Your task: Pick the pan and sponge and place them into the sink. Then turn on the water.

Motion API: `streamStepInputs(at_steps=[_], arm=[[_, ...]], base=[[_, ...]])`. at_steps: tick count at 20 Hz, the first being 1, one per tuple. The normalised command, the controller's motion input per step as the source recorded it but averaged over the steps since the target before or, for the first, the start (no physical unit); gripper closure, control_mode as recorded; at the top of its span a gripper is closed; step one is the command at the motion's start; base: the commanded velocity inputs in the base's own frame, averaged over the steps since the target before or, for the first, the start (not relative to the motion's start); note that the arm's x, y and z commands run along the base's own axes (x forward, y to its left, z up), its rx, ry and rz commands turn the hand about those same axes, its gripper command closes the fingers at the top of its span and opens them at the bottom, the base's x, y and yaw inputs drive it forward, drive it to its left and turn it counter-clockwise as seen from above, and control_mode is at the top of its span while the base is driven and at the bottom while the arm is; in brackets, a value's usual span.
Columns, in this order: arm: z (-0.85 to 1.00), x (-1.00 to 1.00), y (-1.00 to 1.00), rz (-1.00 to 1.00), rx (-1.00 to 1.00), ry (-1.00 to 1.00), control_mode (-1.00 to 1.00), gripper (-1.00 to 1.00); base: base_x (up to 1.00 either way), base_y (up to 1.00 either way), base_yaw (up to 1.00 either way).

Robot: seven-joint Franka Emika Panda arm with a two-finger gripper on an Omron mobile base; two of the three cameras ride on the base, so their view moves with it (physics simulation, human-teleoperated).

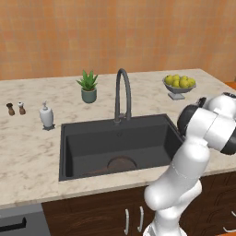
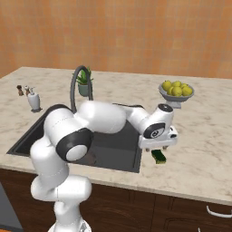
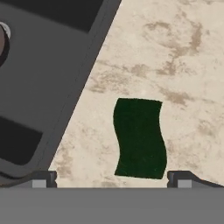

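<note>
The small dark brown frying pan (image 1: 121, 164) already lies in the large dark grey rectangular sink (image 1: 73, 138), near its front wall, so the sponge step is the one in hand. The white arm's two-finger gripper (image 2: 157, 148) hangs just above the flat dark green sponge (image 2: 159, 156), which rests on the beige marbled counter (image 2: 199, 154) just right of the basin's rim. In the hand view the sponge (image 3: 140, 138) sits between the two dark fingertips (image 3: 43, 178) — they stand wide apart and hold nothing. Next, I'd judge, comes a straight drop and a squeeze, then a short carry left over the rim. The tall arched dark faucet (image 1: 122, 94) runs no water yet.
</note>
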Motion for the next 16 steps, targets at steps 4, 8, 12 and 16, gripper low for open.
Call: streamStepInputs(at_steps=[4, 8, 12, 16], arm=[[-0.24, 0.26, -0.12, 0.1, 0.0, 0.0, -1.0, -1.0], [-0.21, 0.19, -0.07, 0.09, 0.0, 0.0, -1.0, -1.0], [-0.15, 0.04, -0.04, 0.03, 0.0, 0.02, -1.0, -1.0], [-0.27, 0.0, 0.0, 0.0, -0.01, 0.02, -1.0, -1.0]], base=[[0.0, 0.0, 0.0], [0.0, 0.0, 0.0], [0.0, 0.0, 0.0], [0.0, 0.0, 0.0]])
